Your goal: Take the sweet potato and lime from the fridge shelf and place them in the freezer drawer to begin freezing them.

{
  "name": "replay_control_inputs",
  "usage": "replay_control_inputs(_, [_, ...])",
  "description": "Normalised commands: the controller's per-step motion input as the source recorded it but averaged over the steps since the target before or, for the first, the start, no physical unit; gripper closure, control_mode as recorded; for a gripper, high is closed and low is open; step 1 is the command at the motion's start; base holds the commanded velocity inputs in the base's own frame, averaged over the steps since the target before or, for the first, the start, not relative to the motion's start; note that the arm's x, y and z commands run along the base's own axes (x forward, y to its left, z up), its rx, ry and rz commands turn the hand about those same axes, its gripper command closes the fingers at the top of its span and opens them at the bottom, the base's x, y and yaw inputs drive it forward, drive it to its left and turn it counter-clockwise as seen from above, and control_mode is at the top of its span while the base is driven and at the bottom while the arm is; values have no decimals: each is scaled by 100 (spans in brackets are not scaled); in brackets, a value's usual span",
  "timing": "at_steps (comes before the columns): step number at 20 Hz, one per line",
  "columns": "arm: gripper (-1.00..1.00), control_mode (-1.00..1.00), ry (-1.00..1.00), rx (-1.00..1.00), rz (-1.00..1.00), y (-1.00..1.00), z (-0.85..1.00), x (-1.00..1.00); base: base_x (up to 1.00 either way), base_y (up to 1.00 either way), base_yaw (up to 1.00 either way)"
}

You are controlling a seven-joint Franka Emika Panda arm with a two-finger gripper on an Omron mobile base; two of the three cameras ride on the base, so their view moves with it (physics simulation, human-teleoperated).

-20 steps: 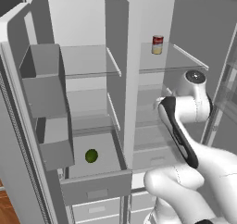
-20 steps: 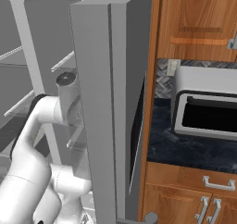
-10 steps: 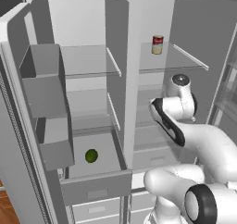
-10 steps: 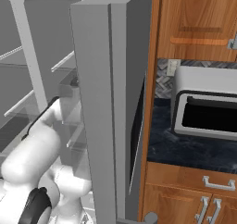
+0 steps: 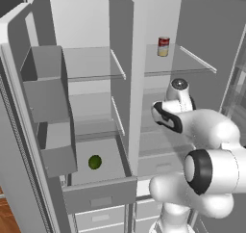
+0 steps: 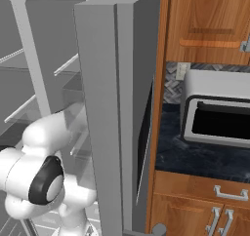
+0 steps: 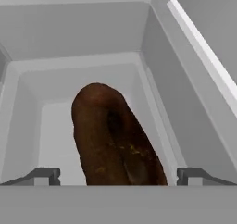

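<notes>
The gripper [image 7: 118, 177] is wide open around the long, bumpy brown sweet potato [image 7: 115, 137], and the round shiny green lime [image 5: 94, 162] sits in the flat grey freezer drawer [image 5: 98, 194].

You can see that the arm [image 5: 202, 131] has folded in during the last second: in the left base view its forearm stood nearly upright beside the right fridge compartment before, and now the wrist has swung left, toward the centre divider. A big white joint with a dark ring has come up in front at the lower right. In the right base view this joint also rose in the lower left.
</notes>
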Motion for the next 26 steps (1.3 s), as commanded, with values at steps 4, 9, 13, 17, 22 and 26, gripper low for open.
replay_control_inputs(4, [-100, -100, 1, 0, 0, -22, -34, 37, 0, 0, 0])
replay_control_inputs(9, [100, -100, 9, 0, 0, -13, -67, 0, 0, 0, 0])
replay_control_inputs(13, [100, -100, -1, 0, 0, 0, -12, 0, 0, 0, 0])
replay_control_inputs(17, [100, -100, 0, 0, 0, 0, -4, -32, 0, 0, 0])
replay_control_inputs(22, [100, -100, 0, 0, 10, 0, 0, -94, 0, 0, 0])
replay_control_inputs(26, [100, -100, -3, 2, 13, 13, 11, -100, 0, 0, 0])
